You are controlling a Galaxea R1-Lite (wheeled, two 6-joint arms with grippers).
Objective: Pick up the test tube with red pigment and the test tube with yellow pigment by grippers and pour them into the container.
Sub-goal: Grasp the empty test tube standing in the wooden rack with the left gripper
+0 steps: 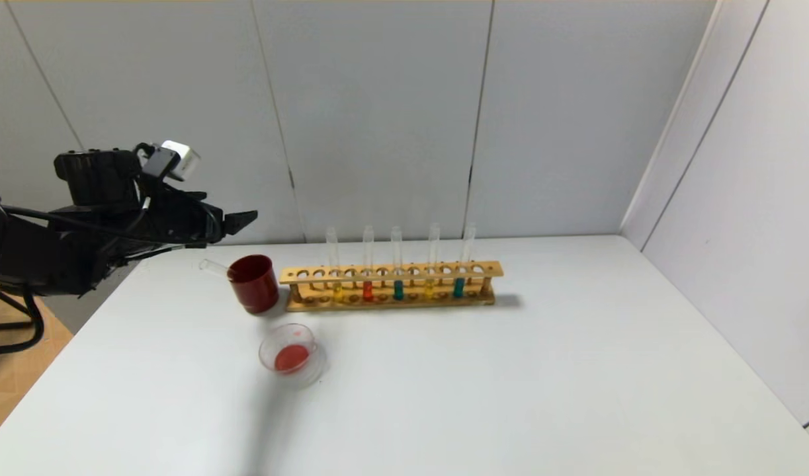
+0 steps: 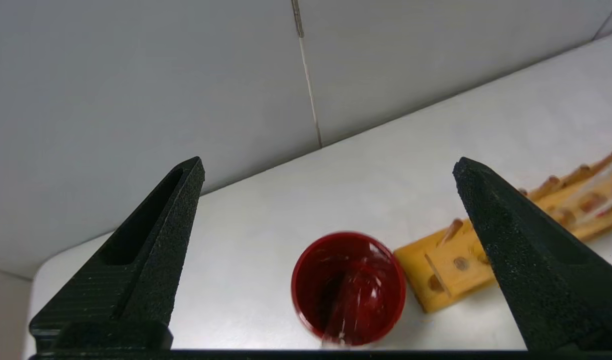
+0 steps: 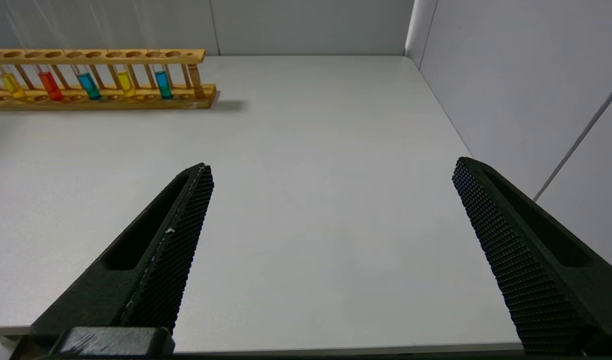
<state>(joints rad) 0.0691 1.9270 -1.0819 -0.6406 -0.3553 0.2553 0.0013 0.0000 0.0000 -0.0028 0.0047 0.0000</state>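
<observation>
Above the opaque dark red cup [image 2: 349,288] my left gripper [image 1: 235,223] hangs, jaws spread wide, empty; an empty clear glass tube [image 1: 213,267] leans inside that cup. Shallow round glass container [image 1: 292,355] with red liquid sits just before the cup. Right gripper [image 3: 331,260] spread, parked well right of it.

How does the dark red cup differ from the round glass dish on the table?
The dark red cup is opaque and taller; the glass dish is clear and shallow. The cup holds a leaning empty tube; the dish holds a pool of red liquid. The cup stands beside the wooden rack; the dish sits nearer the robot. Both are round and upright.
</observation>
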